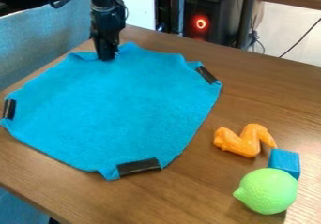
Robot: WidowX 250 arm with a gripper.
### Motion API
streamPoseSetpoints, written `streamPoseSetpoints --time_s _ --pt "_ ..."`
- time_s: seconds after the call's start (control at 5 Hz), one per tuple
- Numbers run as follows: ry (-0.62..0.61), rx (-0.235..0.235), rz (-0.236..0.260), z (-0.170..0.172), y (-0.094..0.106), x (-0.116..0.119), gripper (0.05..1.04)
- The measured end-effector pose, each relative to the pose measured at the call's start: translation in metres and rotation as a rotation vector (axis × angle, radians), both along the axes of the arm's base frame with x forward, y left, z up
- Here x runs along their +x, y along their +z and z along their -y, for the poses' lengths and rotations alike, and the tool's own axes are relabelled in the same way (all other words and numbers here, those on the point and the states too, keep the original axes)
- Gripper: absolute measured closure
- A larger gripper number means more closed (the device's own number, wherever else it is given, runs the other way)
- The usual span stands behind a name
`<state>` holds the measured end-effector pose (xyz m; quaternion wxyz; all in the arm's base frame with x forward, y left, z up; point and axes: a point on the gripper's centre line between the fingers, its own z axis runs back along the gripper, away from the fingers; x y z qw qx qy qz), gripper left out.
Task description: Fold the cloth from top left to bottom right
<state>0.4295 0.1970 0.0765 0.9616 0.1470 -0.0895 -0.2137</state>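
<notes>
The blue cloth [119, 110] lies spread over the left and middle of the wooden table, with black strips at its left, right and bottom corners. At its far edge, near the top of the view, the black gripper [107, 56] hangs down with its tip at the fabric. The cloth is slightly bunched around the tip. Whether the gripper holds the fabric is hard to make out.
An orange toy chicken wing [244, 140], a blue block [285, 162] and a green toy lime [267, 190] stand at the right front of the table [270, 92]. A blue padded surface [44, 35] borders the table's left edge.
</notes>
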Motion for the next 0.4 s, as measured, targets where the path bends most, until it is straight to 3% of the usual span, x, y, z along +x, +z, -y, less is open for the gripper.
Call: streamPoseSetpoints --time_s 0.2,0.4 --pt "0.004 -0.015 -0.006 0.0015 -0.0008 -0.0012 0.91" --pt "-0.001 -0.059 -0.021 0.0061 0.0017 -0.003 1.012"
